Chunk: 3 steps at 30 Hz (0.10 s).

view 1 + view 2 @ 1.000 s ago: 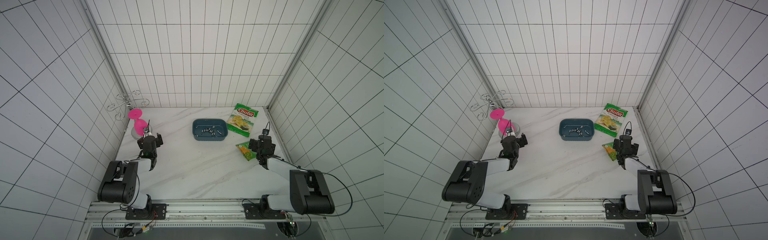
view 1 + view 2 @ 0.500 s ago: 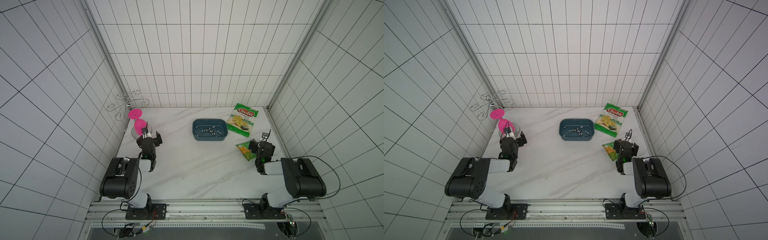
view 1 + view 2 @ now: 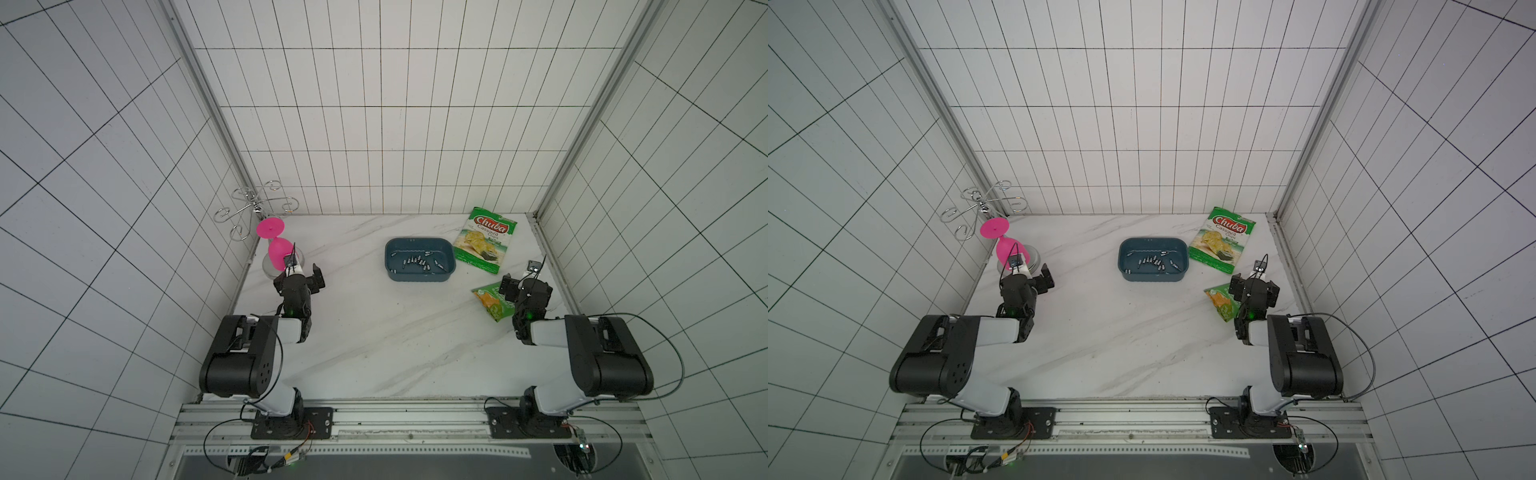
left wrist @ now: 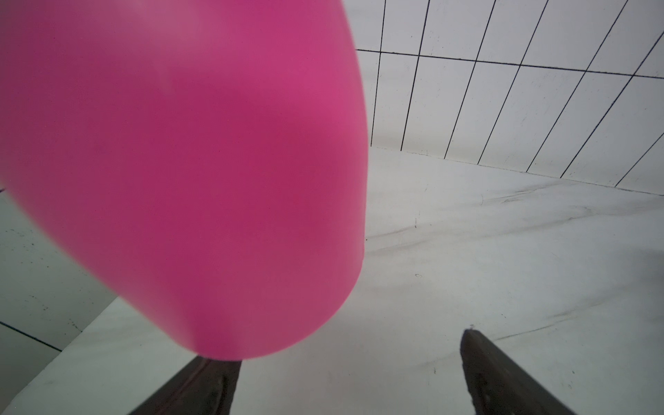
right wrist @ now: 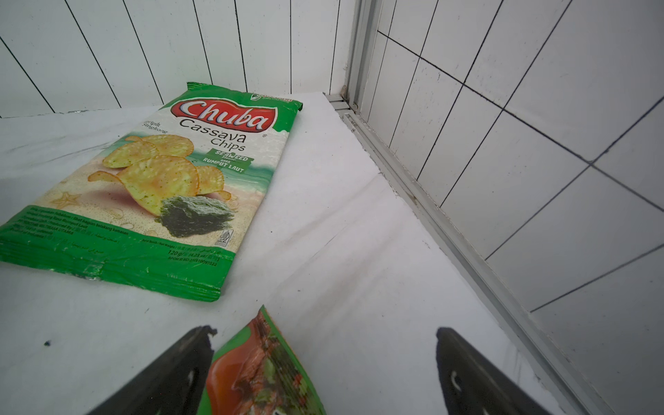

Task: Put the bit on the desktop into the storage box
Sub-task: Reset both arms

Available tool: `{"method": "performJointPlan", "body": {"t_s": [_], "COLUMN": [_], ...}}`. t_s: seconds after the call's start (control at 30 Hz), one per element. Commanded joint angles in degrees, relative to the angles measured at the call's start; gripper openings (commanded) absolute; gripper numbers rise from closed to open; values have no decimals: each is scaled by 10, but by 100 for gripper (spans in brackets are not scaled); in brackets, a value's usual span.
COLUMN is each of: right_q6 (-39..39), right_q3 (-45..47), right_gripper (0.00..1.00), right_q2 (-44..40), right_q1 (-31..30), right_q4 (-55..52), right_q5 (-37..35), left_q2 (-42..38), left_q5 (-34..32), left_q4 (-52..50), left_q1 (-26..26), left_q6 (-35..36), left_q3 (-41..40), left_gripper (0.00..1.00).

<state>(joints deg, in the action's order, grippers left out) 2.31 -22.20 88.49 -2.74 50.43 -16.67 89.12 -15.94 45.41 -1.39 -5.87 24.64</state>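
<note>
Both arms folded back toward their bases.
Both top views: bits [image 3: 417, 262] lie inside storage box [image 3: 419, 278]; none visible loose on counter [image 3: 374, 332]. Task judged finished; best to park the arms clear.
Left wrist: left pincer [image 4: 341, 350] released, empty; pink goblet [image 4: 179, 161] blocks much.
Right wrist: right pincer [image 5: 325, 332] released, straddling small snack bag [image 5: 258, 373] corner; box unseen.

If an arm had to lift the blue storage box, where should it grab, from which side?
Probably the near wall of the storage box, pinched from above, one finger inside, one outside: the top is open and the upright rim is thin.
</note>
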Motion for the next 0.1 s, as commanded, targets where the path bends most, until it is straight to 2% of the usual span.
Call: {"method": "performJointPlan", "body": {"t_s": [0.0, 0.07], "right_q6": [6, 6], "right_q3": [-6, -8], "right_gripper": [99, 99], "right_q2": [-3, -3], "right_q1": [6, 5], "right_q4": [-1, -3], "right_q5": [8, 5], "left_q2": [4, 4], "left_q5": [7, 7], "left_q4": [-2, -2], "left_q1": [2, 2], "left_q6": [-3, -3], "left_q3": [7, 7], "left_gripper": [98, 98]}}
